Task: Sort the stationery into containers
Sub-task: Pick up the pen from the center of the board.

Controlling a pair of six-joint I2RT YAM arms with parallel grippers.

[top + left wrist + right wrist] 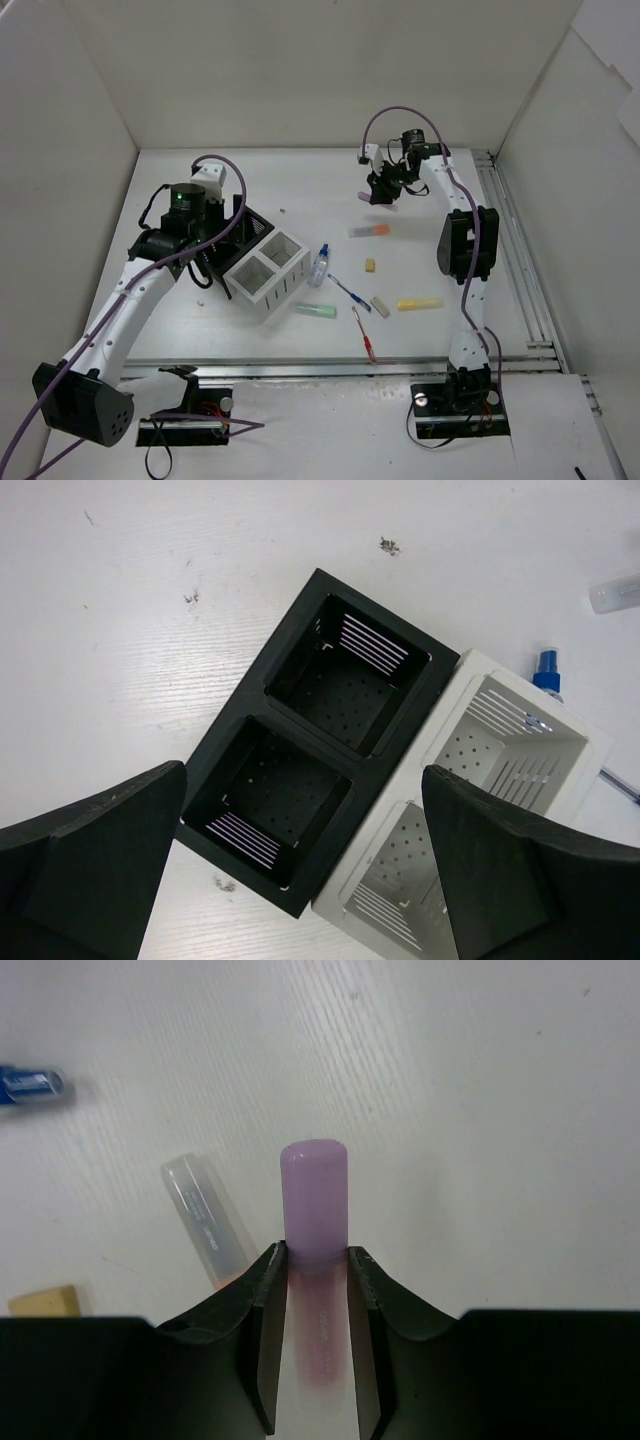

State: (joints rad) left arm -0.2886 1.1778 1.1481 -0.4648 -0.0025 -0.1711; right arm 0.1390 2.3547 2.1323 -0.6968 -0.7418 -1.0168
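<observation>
My right gripper (384, 190) (315, 1270) is shut on a pink-purple highlighter (314, 1195) and holds it above the far middle of the table. An orange highlighter (368, 231) (210, 1225) lies just below it. My left gripper (215, 252) (310, 880) is open and empty, hovering over the black box (248, 222) (385, 755) and the white slatted box (268, 272) (357, 849), which stand side by side. Both boxes look empty. The blue-capped bottle (319, 266) (546, 670) lies right of the white box.
On the table lie a green highlighter (316, 311), a blue pen (348, 292), a red pen (364, 334), a yellow highlighter (420, 303) and two beige erasers (370, 265) (381, 306). White walls enclose the table; a rail (515, 250) runs along the right side.
</observation>
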